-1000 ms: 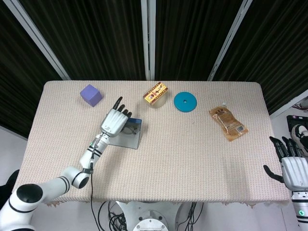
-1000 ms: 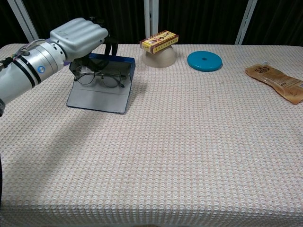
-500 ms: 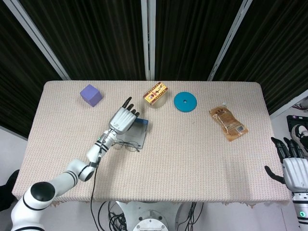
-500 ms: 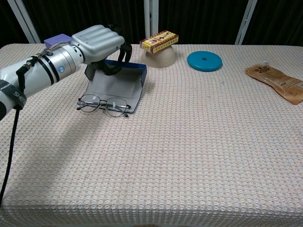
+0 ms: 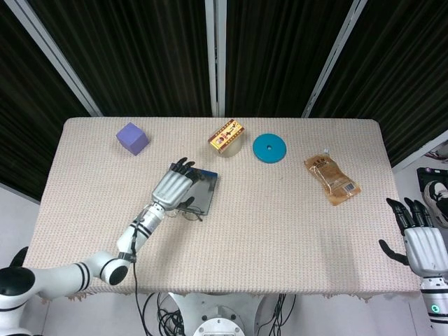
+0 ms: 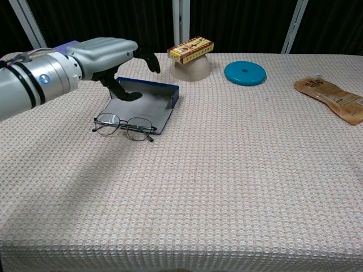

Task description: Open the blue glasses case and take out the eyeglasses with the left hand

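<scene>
Head view: blue glasses case [image 5: 203, 189] lay open, one of its kind, with left hand [image 5: 171, 190] spread over it holding nothing and right hand [image 5: 420, 238] idle, fingers apart; chest view: one pair of eyeglasses [image 6: 125, 126] already out on tabletop [image 6: 227, 170], task still under way.

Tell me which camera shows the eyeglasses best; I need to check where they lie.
The chest view. There the eyeglasses lie unobstructed on the table at the near edge of the open blue glasses case, both lenses clear. In the head view the left hand covers most of them; only a bit of frame shows.
</scene>
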Robot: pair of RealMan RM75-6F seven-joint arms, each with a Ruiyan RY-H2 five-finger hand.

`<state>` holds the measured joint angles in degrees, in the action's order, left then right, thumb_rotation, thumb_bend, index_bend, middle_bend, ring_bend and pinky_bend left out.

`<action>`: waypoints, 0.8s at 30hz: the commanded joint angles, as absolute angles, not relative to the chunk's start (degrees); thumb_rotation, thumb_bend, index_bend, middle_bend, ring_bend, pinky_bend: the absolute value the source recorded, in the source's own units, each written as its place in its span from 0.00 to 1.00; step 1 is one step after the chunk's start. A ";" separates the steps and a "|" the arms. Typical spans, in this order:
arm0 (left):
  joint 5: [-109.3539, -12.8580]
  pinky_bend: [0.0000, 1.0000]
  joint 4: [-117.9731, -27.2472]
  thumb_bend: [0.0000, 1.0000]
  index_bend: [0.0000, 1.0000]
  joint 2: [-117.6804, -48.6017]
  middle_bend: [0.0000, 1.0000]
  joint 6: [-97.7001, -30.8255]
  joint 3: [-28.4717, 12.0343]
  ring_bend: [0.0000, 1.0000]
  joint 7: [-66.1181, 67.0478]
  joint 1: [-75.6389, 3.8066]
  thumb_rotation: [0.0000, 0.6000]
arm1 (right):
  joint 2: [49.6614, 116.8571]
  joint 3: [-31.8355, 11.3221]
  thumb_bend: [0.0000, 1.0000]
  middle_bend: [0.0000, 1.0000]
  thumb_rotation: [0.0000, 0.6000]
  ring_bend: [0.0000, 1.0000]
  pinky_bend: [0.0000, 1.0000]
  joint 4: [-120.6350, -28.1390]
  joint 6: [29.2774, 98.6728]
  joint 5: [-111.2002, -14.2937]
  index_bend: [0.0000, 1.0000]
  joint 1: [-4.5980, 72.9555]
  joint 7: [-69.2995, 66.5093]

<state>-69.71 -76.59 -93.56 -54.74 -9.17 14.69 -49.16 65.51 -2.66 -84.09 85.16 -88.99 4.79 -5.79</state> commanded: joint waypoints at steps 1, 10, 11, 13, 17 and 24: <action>-64.53 0.00 -84.57 0.35 0.35 -89.21 0.23 -54.20 -7.06 0.06 21.89 -46.29 1.00 | 65.67 -2.66 0.19 0.14 1.00 0.00 0.00 -83.86 84.85 -89.12 0.00 5.07 -5.98; -55.16 0.00 -86.46 0.36 0.37 -91.55 0.23 -54.51 -6.29 0.06 30.83 -46.23 1.00 | 65.86 -2.61 0.19 0.14 1.00 0.00 0.00 -83.18 84.32 -89.56 0.00 5.76 -6.67; -54.54 0.00 -86.54 0.36 0.37 -91.85 0.23 -54.83 -6.25 0.06 31.60 -46.24 1.00 | 65.88 -2.59 0.19 0.14 1.00 0.00 0.00 -83.13 84.25 -89.52 0.00 5.78 -6.75; -53.55 0.00 -86.62 0.36 0.37 -92.24 0.23 -55.20 -6.28 0.06 32.66 -46.33 1.00 | 65.95 -2.58 0.19 0.14 1.00 0.00 0.00 -83.00 84.19 -89.48 0.00 5.82 -6.87; -52.10 0.00 -86.64 0.36 0.38 -92.99 0.23 -55.74 -6.51 0.06 33.91 -46.55 1.00 | 66.07 -2.49 0.19 0.14 1.00 0.00 0.00 -82.80 84.08 -89.44 0.00 5.88 -7.03; -50.82 0.00 -85.60 0.36 0.40 -93.94 0.24 -55.41 -6.93 0.06 34.14 -47.00 1.00 | 66.00 -2.45 0.19 0.14 1.00 0.00 0.00 -82.73 84.06 -89.23 0.00 5.86 -7.10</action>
<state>-50.85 -85.63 -93.91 -55.43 -6.90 34.15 -46.98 66.00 -2.45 -82.73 84.06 -89.23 5.86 -7.10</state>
